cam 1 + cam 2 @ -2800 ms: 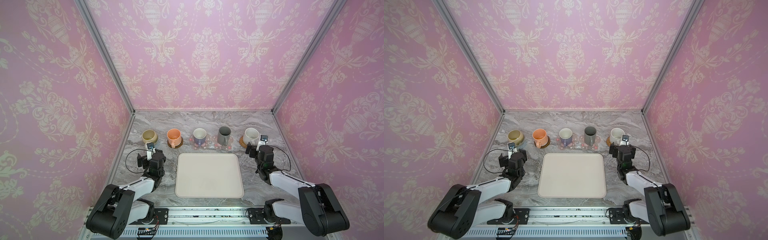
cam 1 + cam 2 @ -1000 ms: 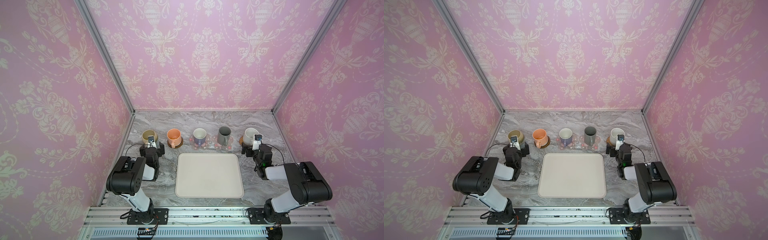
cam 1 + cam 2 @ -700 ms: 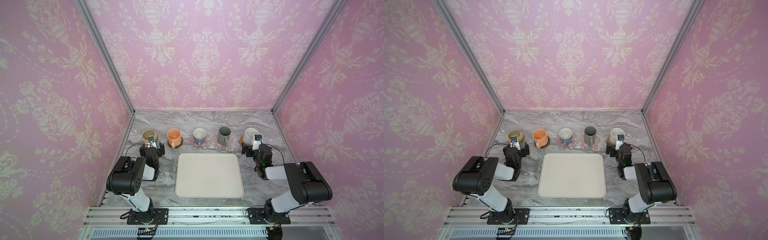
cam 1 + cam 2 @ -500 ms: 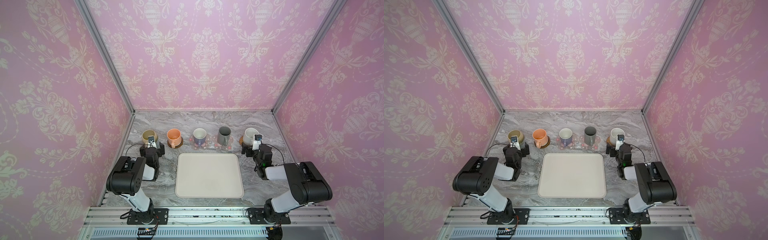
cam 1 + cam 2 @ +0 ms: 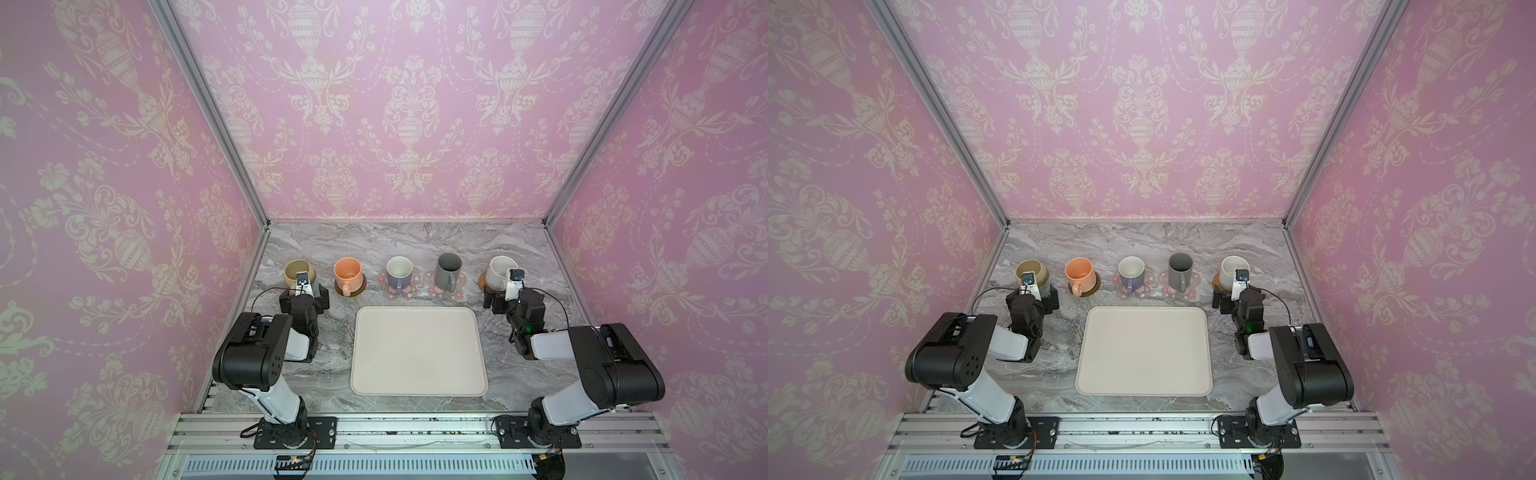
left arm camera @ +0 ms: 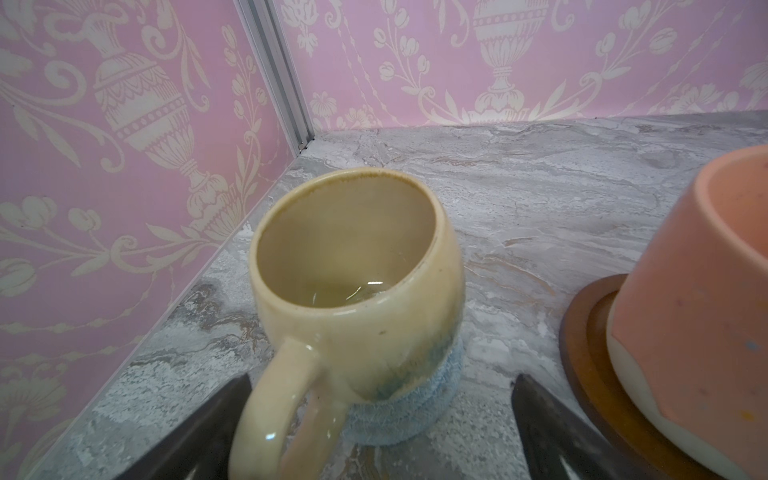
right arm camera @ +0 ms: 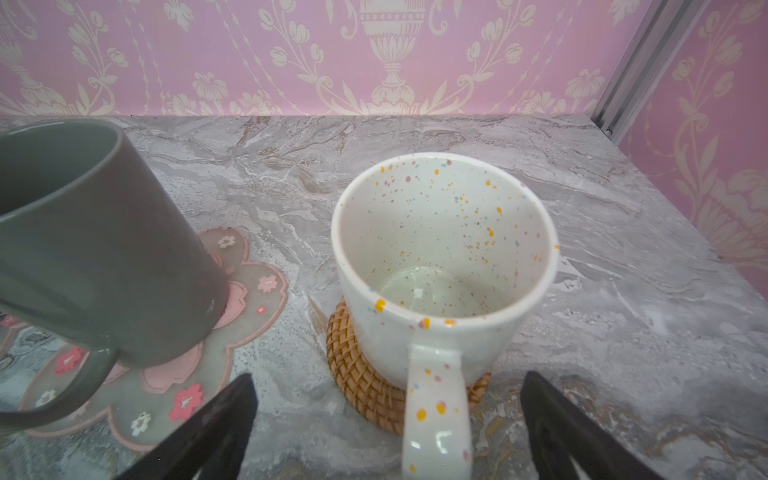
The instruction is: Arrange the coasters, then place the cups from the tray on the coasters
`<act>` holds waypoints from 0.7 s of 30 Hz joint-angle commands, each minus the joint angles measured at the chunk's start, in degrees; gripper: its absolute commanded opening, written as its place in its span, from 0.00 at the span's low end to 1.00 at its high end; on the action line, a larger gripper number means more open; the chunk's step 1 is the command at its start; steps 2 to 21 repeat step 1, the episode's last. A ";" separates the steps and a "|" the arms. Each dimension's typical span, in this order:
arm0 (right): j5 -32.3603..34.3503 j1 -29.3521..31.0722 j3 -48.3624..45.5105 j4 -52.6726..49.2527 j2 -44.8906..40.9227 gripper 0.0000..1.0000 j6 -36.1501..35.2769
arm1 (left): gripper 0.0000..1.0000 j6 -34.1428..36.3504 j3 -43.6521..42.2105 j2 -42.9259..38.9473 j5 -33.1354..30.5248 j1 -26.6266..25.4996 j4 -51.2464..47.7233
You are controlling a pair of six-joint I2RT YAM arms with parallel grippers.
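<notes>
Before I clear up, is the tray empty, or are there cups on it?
Empty. In both top views the tray shows only its bare cream surface, and nothing stands on it.

Pink damask wallpaper (image 5: 407,104) everywhere, with cream urns and flower swags on all three walls. Silver metal posts (image 5: 206,108) run up both back corners. The table (image 5: 395,239) is grey marble-look with brownish veins, and an aluminium rail (image 5: 415,428) runs along the near edge. Light's soft and even.

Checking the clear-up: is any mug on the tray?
No, the tray is bare; the mugs stand in a row behind it.
</notes>
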 commanded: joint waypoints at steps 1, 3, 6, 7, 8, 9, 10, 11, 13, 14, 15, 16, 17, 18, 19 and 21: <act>-0.80 -0.28 1.19 -0.16 0.15 1.00 -0.34 | 0.99 -1.38 0.37 -0.87 0.96 0.48 -1.19; -0.80 -0.28 1.19 -0.16 0.15 1.00 -0.34 | 0.99 -1.38 0.37 -0.87 0.96 0.48 -1.19; -0.80 -0.28 1.19 -0.16 0.15 1.00 -0.34 | 0.99 -1.38 0.37 -0.87 0.96 0.48 -1.19; -0.80 -0.28 1.19 -0.16 0.15 1.00 -0.34 | 0.99 -1.38 0.37 -0.87 0.96 0.48 -1.19; -0.80 -0.28 1.19 -0.16 0.15 1.00 -0.34 | 0.99 -1.38 0.37 -0.87 0.96 0.48 -1.19; -0.80 -0.28 1.19 -0.16 0.15 1.00 -0.34 | 0.99 -1.38 0.37 -0.87 0.96 0.48 -1.19; -0.80 -0.28 1.19 -0.16 0.15 1.00 -0.34 | 0.99 -1.38 0.37 -0.87 0.96 0.48 -1.19; -0.80 -0.28 1.19 -0.16 0.15 1.00 -0.34 | 0.99 -1.38 0.37 -0.87 0.96 0.48 -1.19; -0.80 -0.28 1.19 -0.16 0.15 1.00 -0.34 | 0.99 -1.38 0.37 -0.87 0.96 0.48 -1.19; -0.80 -0.28 1.19 -0.16 0.15 1.00 -0.34 | 0.99 -1.38 0.37 -0.87 0.96 0.48 -1.19; -0.80 -0.28 1.19 -0.16 0.15 1.00 -0.34 | 0.99 -1.38 0.37 -0.87 0.96 0.48 -1.19; -0.80 -0.28 1.19 -0.16 0.15 1.00 -0.34 | 0.99 -1.38 0.37 -0.87 0.96 0.48 -1.19; -0.80 -0.28 1.19 -0.16 0.15 1.00 -0.34 | 0.99 -1.38 0.37 -0.87 0.96 0.48 -1.19; -0.80 -0.28 1.19 -0.16 0.15 1.00 -0.34 | 0.99 -1.38 0.37 -0.87 0.96 0.48 -1.19; -0.80 -0.28 1.19 -0.16 0.15 1.00 -0.34 | 0.99 -1.38 0.37 -0.87 0.96 0.48 -1.19; -0.80 -0.28 1.19 -0.16 0.15 1.00 -0.34 | 0.99 -1.38 0.37 -0.87 0.96 0.48 -1.19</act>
